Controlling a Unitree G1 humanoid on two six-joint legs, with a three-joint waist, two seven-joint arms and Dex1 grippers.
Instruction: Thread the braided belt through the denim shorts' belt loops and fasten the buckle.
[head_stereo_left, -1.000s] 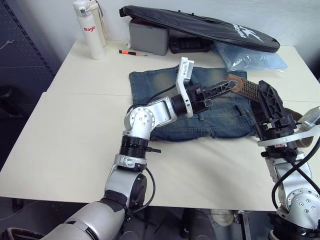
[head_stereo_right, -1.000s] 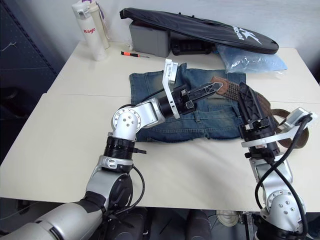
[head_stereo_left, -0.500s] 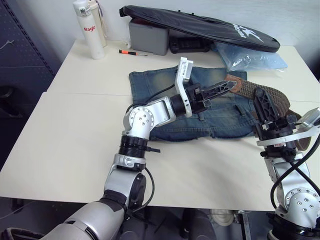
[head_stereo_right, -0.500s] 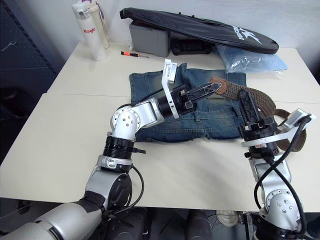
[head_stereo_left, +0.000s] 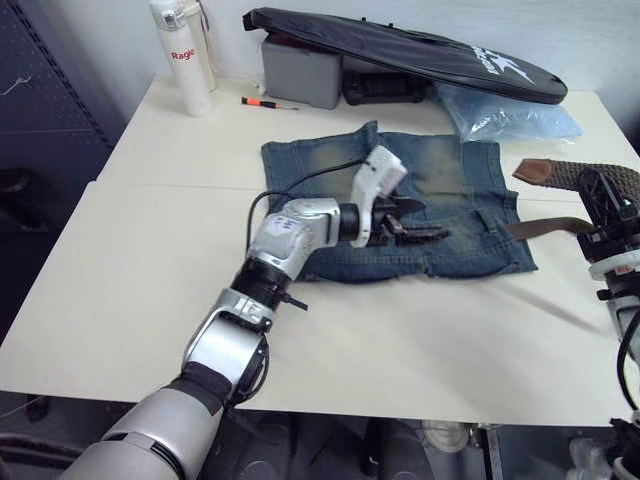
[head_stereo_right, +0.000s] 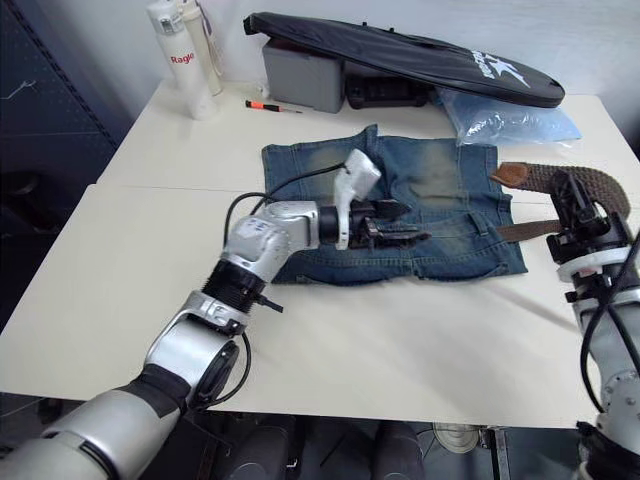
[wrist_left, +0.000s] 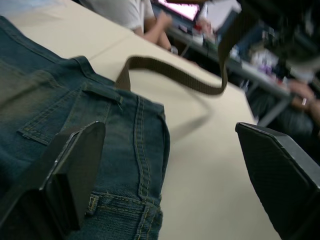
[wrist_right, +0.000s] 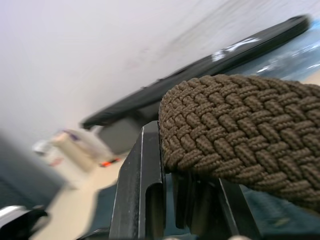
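Belt (head_stereo_right: 530, 178): partly threaded on the shorts (head_stereo_left: 400, 205), tip end free
Right gripper (head_stereo_right: 577, 212): clamped on belt
Left gripper (head_stereo_left: 425, 232): spread wide over waistband
Left: threading, buckling

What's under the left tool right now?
The denim shorts lie flat beneath the left tool, near a belt loop. No belt shows under it; the cloth directly below its fingers is bare.

my head's two eyes look forward and down over the worktop (head_stereo_left: 120, 300), sharing one scene. my left wrist camera sits low, close over the denim shorts (wrist_left: 75, 125); my right wrist camera looks close along the braided belt (wrist_right: 240, 130).
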